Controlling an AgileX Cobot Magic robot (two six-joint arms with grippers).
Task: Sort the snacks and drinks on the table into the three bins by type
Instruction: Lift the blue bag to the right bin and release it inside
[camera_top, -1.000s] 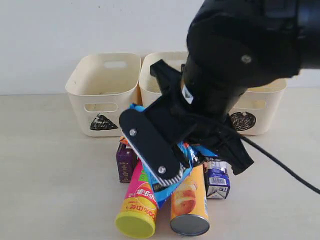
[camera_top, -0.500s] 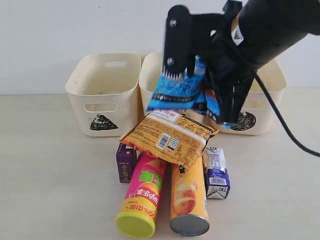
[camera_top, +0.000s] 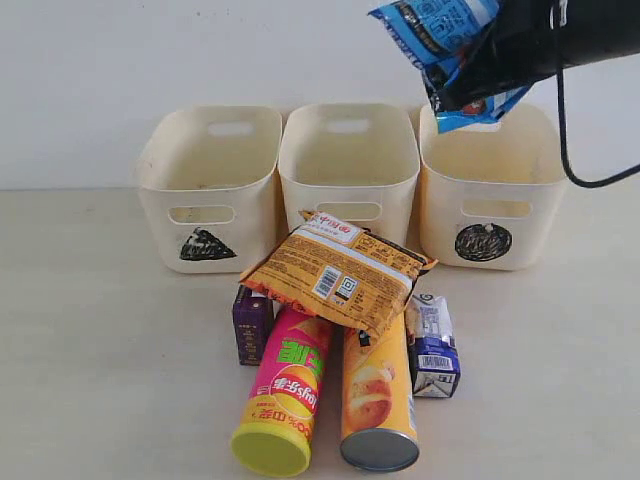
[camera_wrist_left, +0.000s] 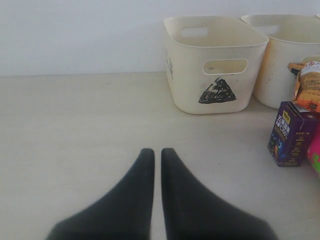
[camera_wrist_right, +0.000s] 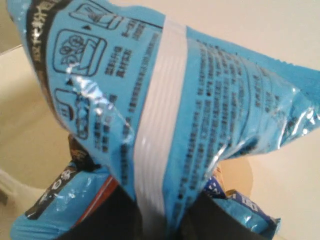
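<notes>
Gripping the blue crinkly foil bag (camera_top: 430, 25), my right gripper (camera_top: 470, 80) has its fingers clamped on the foil and hangs in the air above the circle-marked bin (camera_top: 530, 215). It seems to sit over the edge that faces the neighbouring tub, though depth is hard to judge from the exterior view. That neighbour, the middle bin (camera_top: 395, 200), stands just beside the circle-marked bin, and the triangle-marked bin (camera_top: 250, 215) comes one place further along. In front of the circle-marked bin and off toward the middle bin, the orange foil bag (camera_top: 340, 270) rests across the far ends of the pink chip tube (camera_top: 285, 385) and the orange-yellow chip tube (camera_top: 378, 395). The two tubes lie side by side on the table (camera_top: 100, 380). Closest to the circle-marked bin is the white and blue carton (camera_top: 432, 350), just beside the orange-yellow tube. Farthest from it is the dark purple carton (camera_top: 251, 325), beyond the pink tube. My left gripper (camera_wrist_left: 157, 155) hovers low over bare table well away from the circle-marked bin, fingers pressed nearly together on nothing.
</notes>
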